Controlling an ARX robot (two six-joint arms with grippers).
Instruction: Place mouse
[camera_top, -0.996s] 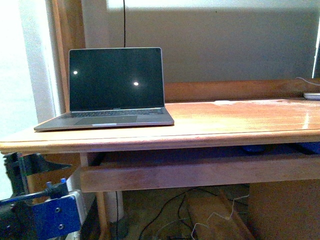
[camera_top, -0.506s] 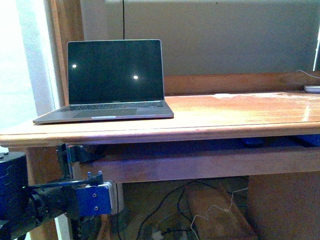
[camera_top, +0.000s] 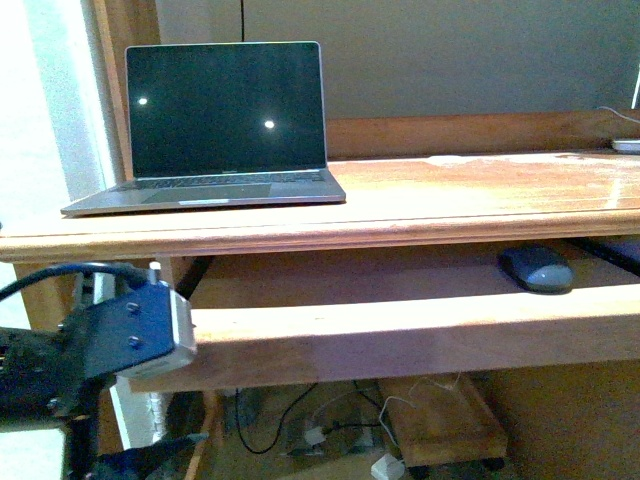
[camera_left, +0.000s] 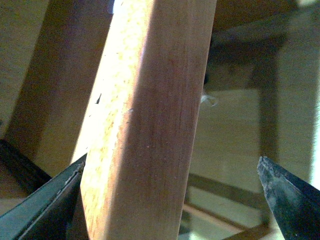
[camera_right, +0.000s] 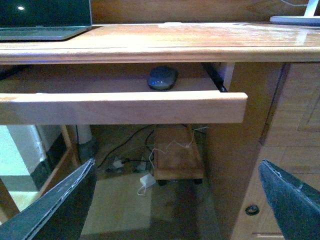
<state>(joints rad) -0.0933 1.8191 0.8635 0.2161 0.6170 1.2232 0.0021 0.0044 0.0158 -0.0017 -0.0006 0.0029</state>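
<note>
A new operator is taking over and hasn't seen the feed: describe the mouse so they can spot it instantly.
Find the wooden desk with the open laptop on top. Under that top a pull-out tray is drawn forward; the mouse lies on it, right of the laptop. It is a small dark grey oval dome, no cord showing.

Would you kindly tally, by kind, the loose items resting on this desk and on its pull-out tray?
Laptop: 1
Mouse: 1
Flat white item, too small to identify: 1
Total: 3
</note>
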